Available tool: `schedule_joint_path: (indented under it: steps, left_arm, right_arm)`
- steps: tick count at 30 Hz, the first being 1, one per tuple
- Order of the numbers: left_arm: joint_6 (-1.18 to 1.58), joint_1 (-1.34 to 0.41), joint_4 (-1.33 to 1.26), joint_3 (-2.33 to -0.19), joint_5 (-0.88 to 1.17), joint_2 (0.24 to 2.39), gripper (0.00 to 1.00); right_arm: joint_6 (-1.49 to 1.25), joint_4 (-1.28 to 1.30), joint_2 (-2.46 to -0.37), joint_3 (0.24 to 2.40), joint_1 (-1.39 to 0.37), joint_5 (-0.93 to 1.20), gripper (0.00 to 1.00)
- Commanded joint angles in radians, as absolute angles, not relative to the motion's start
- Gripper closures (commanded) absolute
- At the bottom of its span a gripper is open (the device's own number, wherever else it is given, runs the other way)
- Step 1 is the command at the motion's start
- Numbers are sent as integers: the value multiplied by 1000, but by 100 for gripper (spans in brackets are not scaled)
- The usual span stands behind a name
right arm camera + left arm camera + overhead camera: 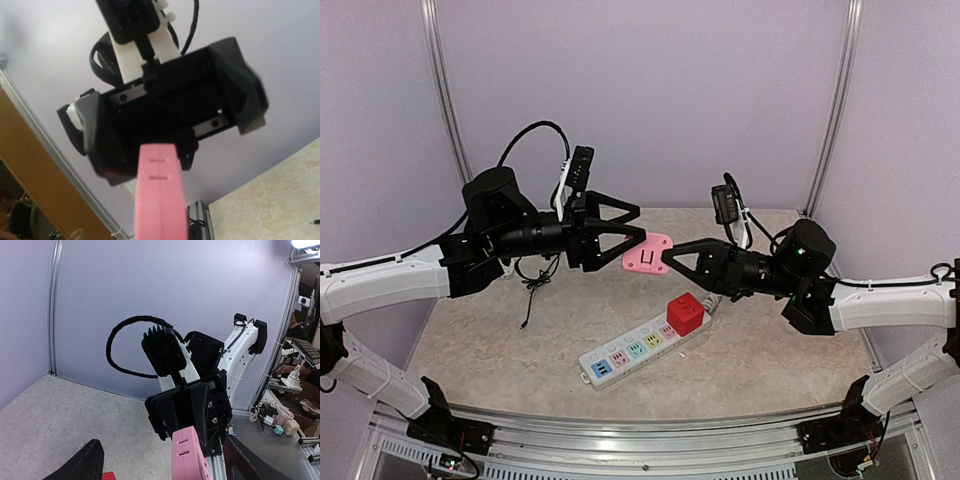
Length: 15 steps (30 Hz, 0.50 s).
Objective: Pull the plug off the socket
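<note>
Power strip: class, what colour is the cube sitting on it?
The cube on the power strip is red, clearest in the top external view.

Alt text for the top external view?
Two arms meet in mid-air: the right gripper holds a flat pink slotted piece, the left gripper facing it with jaws open. Below, a red cube plug sits in the white power strip.
</note>
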<state>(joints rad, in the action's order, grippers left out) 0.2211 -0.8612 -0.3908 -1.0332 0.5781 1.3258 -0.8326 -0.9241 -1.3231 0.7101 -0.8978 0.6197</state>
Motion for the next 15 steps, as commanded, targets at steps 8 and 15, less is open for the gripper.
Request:
schedule_joint_path:
  steps: [8,15]
  left_arm:
    - [226,-869,-294,-1057,619,1359,50]
    - [285,-842,-376,-1012,742,1333,62]
  right_arm:
    - [-744,-816,-1274,725,-905,634,100]
    - [-663,-705,-1243,745,-906,613,100]
